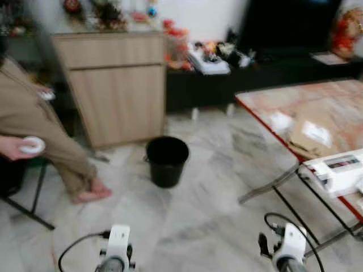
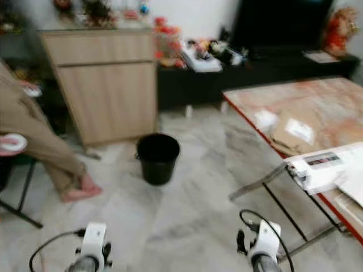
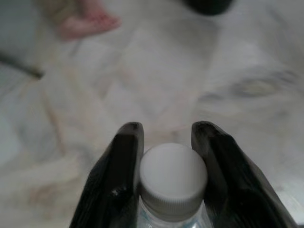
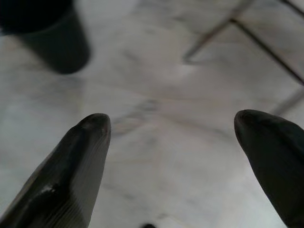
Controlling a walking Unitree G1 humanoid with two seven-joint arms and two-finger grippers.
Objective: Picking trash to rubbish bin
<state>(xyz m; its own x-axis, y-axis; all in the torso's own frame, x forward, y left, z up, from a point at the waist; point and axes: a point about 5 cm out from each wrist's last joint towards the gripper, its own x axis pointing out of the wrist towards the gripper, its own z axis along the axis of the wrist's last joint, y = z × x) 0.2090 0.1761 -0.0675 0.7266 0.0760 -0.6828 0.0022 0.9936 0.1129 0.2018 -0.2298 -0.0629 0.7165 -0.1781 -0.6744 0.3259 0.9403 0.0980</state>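
Carry step: the left gripper (image 3: 166, 137) is clamped on a capped bottle (image 3: 173, 183); the right gripper (image 4: 173, 128) is spread, holding nothing. Next, judged: approach the bin (image 1: 167, 161) across the floor (image 1: 198, 215), position the bottle above its mouth, release.

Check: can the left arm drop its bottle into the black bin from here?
Probably not yet. The left pincer grips the bottle, but the black bin stands well ahead across bare marble floor; nothing blocks the way.

At your twelve o'clock, a black rubbish bin (image 1: 167, 161) stands upright and open on the marble floor. Your clear plastic bottle (image 3: 172, 183), white screw cap on and facing up, sits pinched between the left gripper's (image 3: 166, 130) black fingers.
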